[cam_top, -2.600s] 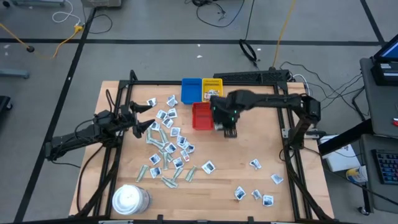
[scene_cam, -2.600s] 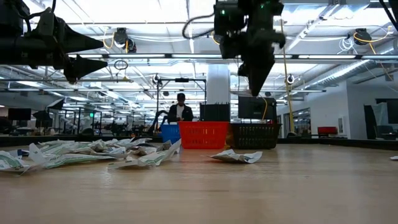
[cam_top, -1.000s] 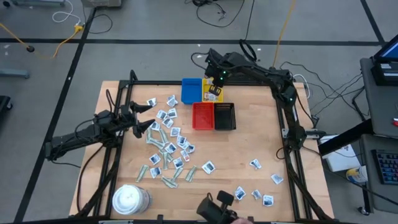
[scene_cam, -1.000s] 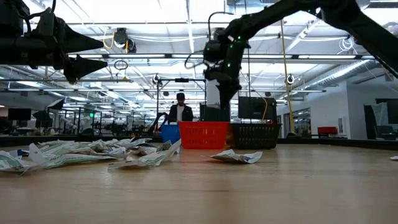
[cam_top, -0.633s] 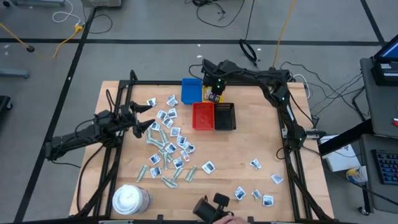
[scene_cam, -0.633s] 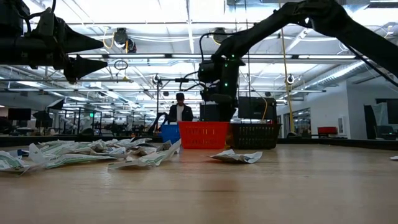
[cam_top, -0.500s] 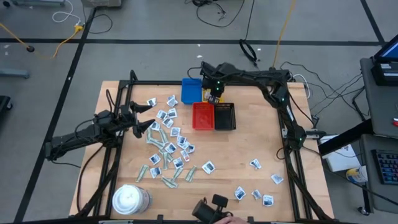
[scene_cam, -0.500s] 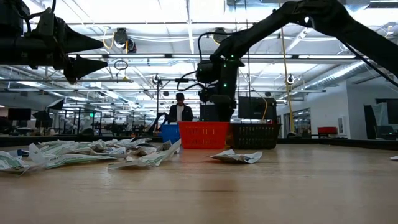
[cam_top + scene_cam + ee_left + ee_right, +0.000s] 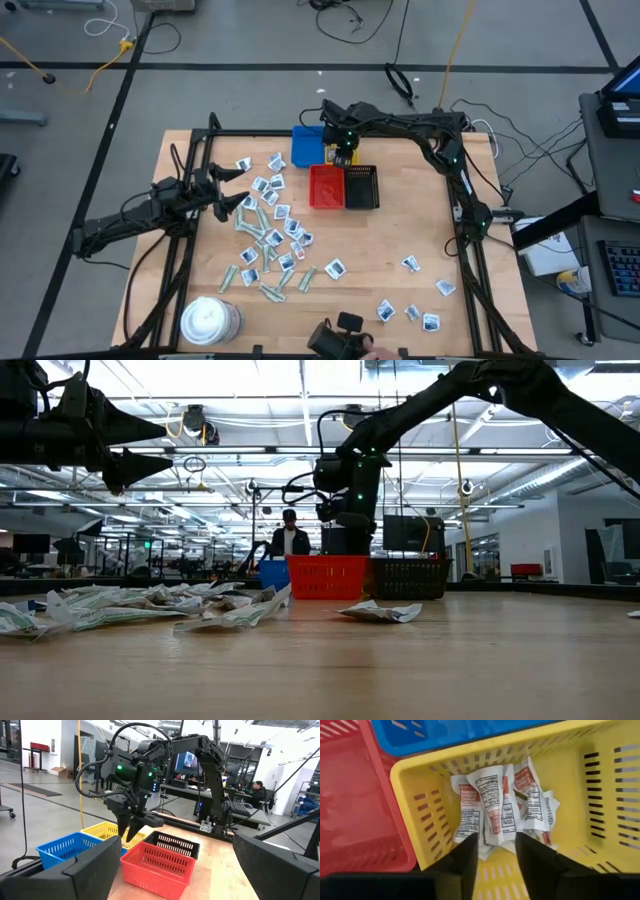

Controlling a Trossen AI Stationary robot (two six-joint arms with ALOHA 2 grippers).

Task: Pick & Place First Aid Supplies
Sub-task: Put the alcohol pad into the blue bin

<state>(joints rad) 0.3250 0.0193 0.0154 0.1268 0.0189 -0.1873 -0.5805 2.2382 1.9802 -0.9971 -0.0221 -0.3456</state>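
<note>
Several small wrapped packets [image 9: 270,225], white squares and pale strips, lie loose on the table's left half, and a few more packets [image 9: 410,312] lie at the near right. My right gripper [image 9: 496,852] points down into the yellow tray [image 9: 570,750] at the far edge, its fingers a narrow gap apart. Below it, white packets with orange marks [image 9: 492,807] lie in a heap on the tray floor. It also shows in the high view [image 9: 342,152] and the left wrist view [image 9: 129,832]. My left gripper [image 9: 238,200] hangs open above the table's left side, empty.
A blue tray [image 9: 308,145] stands left of the yellow one. A red tray [image 9: 326,186] and a black tray [image 9: 361,187] stand in front of them. A round white tub [image 9: 208,320] stands at the near left corner. A hand with a dark object [image 9: 340,342] shows at the near edge.
My right gripper has come from beside the red tray toward the far edge and down, until its fingertips are in the yellow tray. The dark object at the near edge has come into view.
</note>
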